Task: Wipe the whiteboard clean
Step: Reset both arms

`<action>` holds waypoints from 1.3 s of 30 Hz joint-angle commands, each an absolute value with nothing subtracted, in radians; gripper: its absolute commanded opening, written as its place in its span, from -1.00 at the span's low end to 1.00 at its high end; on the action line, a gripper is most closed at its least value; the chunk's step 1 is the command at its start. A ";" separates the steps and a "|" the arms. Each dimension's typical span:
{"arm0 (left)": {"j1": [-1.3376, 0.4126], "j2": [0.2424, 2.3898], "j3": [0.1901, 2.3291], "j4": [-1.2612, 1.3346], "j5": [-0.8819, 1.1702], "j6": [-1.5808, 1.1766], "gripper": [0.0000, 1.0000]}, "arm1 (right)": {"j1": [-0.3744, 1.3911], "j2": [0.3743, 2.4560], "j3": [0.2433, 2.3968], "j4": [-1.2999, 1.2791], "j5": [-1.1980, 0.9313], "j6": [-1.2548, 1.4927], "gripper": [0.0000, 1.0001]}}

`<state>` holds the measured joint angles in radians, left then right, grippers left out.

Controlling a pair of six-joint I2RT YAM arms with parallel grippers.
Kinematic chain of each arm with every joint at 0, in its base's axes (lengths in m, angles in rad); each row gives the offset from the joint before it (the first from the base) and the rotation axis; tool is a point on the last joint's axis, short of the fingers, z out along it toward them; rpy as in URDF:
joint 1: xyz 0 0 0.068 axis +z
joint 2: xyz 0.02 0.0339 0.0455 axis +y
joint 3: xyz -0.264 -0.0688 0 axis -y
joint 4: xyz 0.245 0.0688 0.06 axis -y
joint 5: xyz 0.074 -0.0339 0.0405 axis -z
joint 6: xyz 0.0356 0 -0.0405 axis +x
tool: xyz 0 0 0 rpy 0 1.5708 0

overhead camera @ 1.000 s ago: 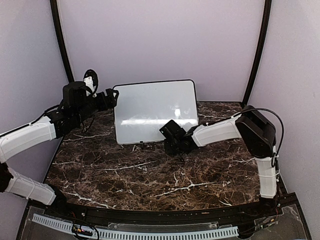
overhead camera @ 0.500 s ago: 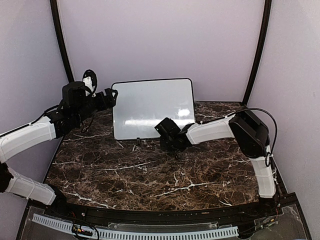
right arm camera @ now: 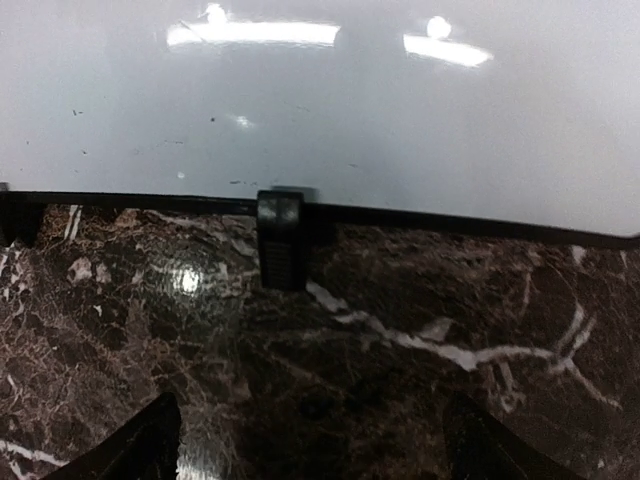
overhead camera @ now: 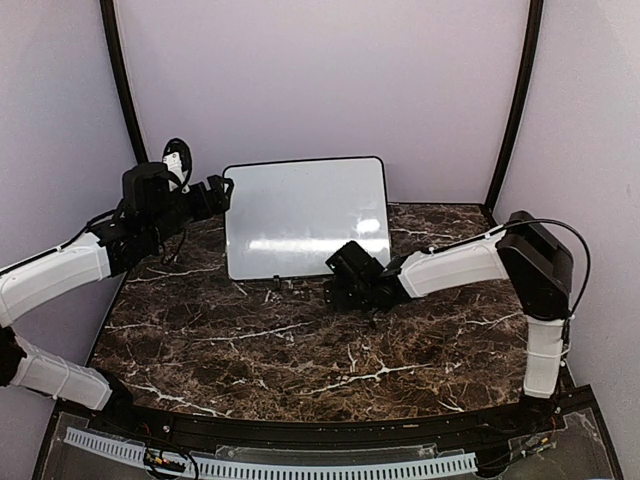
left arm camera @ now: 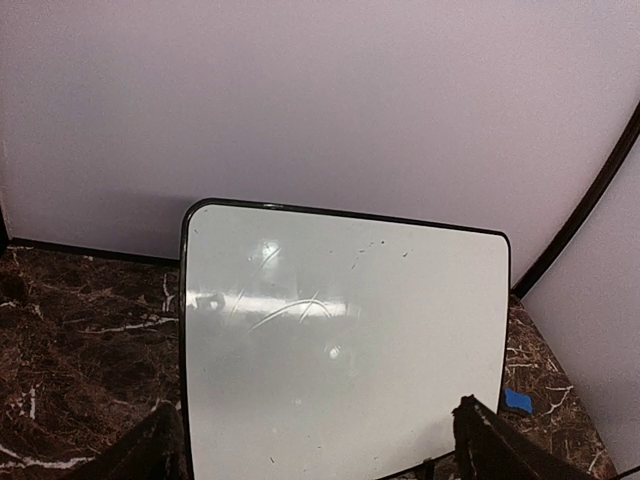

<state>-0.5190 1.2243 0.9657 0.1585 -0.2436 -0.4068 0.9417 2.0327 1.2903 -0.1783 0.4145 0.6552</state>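
Whiteboard [overhead camera: 305, 215] glossy, smooth; table [overhead camera: 300, 340] polished dark marble look.

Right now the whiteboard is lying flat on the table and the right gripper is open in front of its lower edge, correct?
Not quite. The whiteboard is not lying flat: it stands on its lower edge on the table, on small black feet, as the top view shows. The right gripper is indeed open in front of that edge.

The whiteboard [overhead camera: 305, 215] stands at the table's [overhead camera: 300, 350] back, left hand [overhead camera: 222, 190] beside its left edge, right hand [overhead camera: 338, 286] before it.
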 commanded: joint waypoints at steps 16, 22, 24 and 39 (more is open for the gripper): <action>-0.537 1.043 0.968 -0.120 0.027 -0.260 0.87 | 0.967 1.276 0.937 -0.172 0.589 0.353 0.97; -0.537 0.890 0.856 -0.169 0.066 -0.166 0.88 | 0.948 1.080 0.864 -0.127 0.716 0.231 0.97; -0.536 0.831 0.805 -0.140 0.064 -0.147 0.89 | 0.937 1.027 0.827 -0.099 0.725 0.203 0.97; -0.484 0.747 0.699 -0.039 0.050 -0.178 0.98 | 0.896 1.050 0.827 -0.092 0.836 0.224 0.97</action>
